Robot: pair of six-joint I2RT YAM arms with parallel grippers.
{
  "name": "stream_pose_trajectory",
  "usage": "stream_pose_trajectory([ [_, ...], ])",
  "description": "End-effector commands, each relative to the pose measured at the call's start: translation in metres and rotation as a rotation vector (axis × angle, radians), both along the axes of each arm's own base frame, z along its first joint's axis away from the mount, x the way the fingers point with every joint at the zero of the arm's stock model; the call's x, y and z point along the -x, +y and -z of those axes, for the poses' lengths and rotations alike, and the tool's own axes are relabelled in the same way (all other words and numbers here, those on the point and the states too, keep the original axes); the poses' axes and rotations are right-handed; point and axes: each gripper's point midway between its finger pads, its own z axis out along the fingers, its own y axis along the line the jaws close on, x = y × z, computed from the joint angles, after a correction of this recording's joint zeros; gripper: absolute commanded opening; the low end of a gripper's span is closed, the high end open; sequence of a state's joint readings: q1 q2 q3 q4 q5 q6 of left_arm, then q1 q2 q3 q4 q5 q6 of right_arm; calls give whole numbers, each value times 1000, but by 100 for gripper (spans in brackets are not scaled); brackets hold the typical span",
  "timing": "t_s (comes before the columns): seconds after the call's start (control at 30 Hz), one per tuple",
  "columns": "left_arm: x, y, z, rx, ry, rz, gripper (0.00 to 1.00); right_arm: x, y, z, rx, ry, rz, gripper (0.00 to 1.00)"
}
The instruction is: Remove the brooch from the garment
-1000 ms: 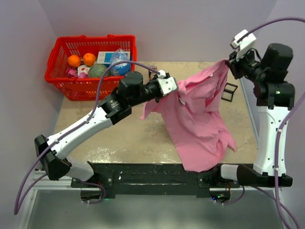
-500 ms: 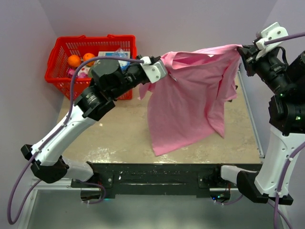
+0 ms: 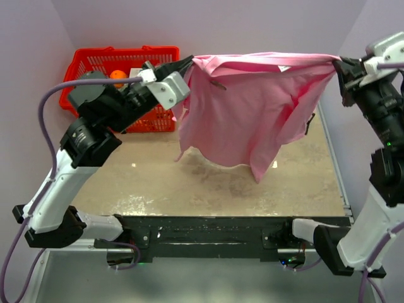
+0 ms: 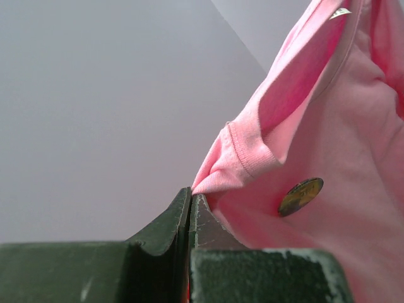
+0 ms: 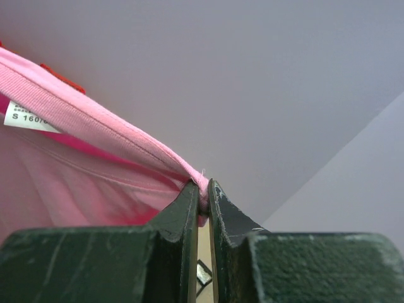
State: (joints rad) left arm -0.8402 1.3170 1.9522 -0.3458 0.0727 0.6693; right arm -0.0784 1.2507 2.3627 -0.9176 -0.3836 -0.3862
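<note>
The pink garment (image 3: 246, 107) hangs stretched in the air between my two grippers, its lower edge just above the table. My left gripper (image 3: 189, 61) is shut on its left shoulder edge (image 4: 221, 173). My right gripper (image 3: 341, 63) is shut on its right shoulder seam (image 5: 126, 142). The brooch (image 4: 301, 196) is a small round disc, looking dark and brassy here, pinned to the cloth just right of my left fingers. From above the brooch shows as a small dark spot (image 3: 218, 84) near the garment's upper left.
A red plastic basket (image 3: 88, 63) with an orange (image 3: 117, 75) stands at the back left, partly behind my left arm. A small black frame cube (image 5: 203, 273) lies on the table under the right gripper. The tan tabletop (image 3: 158, 183) lies below the garment.
Both arms have lifted the garment higher and pulled it wider, so it went from a sagging drape to a sheet hanging high between them.
</note>
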Motion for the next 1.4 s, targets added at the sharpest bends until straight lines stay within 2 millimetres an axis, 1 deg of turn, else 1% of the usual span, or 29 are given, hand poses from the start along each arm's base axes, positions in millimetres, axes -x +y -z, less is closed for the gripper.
stream_pose_trajectory([
  [0.0,36,47,-51,62,-150,-36,0,46,-14,-28,12,-135,103,0],
  [0.17,50,54,-73,101,-201,-10,0,63,-11,-50,-23,-221,90,0],
  [0.2,54,58,-83,123,-217,-7,0,63,-11,-53,-27,-232,90,0],
  [0.37,53,55,-106,157,-268,-6,0,58,-15,-79,-60,-325,100,0],
  [0.43,50,51,-105,143,-283,-10,0,42,-16,-77,-65,-309,100,0],
  [0.5,40,43,-93,115,-264,-20,0,30,-18,-75,-62,-307,106,0],
  [0.53,33,40,-85,104,-243,-37,0,13,-20,-61,-61,-265,109,0],
  [0.57,20,30,-64,69,-197,-43,0,6,-21,-60,-61,-272,115,0],
  [0.6,16,27,-54,63,-165,-42,0,3,-22,-56,-60,-269,117,0],
  [0.63,10,22,-42,53,-138,-49,0,-18,-24,-34,-62,-210,121,0],
  [0.67,-4,7,-7,-3,-78,-43,0,-25,-25,-28,-61,-205,121,0],
  [0.7,-7,3,7,-18,-48,-40,0,-43,-25,-5,-49,-147,120,0],
  [0.73,-13,-3,22,-27,-21,-43,0,-49,-25,7,-47,-121,116,0],
  [0.77,-24,-14,57,-65,49,-41,0,-58,-25,19,-42,-90,114,0],
  [0.8,-30,-18,75,-85,76,-44,0,-73,-24,47,-31,-20,102,0],
  [0.83,-34,-24,92,-106,95,-41,0,-80,-24,63,-26,17,98,0],
  [0.87,-42,-33,129,-164,143,-37,0,-86,-23,78,-19,48,91,0],
  [0.9,-49,-37,148,-192,167,-37,0,-99,-23,112,-8,124,78,0],
  [0.93,-55,-40,161,-200,177,-33,0,-105,-20,128,1,155,63,0],
  [0.97,-62,-44,193,-243,218,-33,0,-110,-18,143,11,183,45,0],
  [1.0,-75,-47,216,-272,253,-36,0,-120,-18,175,19,248,36,0],
  [1.03,-83,-49,227,-273,269,-37,0,-125,-18,187,19,268,31,0],
  [1.07,-91,-52,246,-297,299,-38,0,-137,-19,202,17,295,34,0],
  [1.1,-109,-54,272,-325,348,-55,0,-145,-21,224,23,337,37,0],
  [1.17,-126,-58,290,-341,386,-64,0,-168,-24,253,22,384,43,0],
  [1.2,-142,-59,317,-372,436,-77,0,-176,-24,271,15,421,41,0],
  [1.27,-158,-63,332,-386,471,-86,0,-193,-25,285,4,435,37,0],
  [1.3,-169,-64,356,-406,516,-92,0,-208,-25,310,-17,491,35,0],
  [1.37,-181,-66,369,-414,539,-101,0,-226,-26,327,-39,515,46,0],
])
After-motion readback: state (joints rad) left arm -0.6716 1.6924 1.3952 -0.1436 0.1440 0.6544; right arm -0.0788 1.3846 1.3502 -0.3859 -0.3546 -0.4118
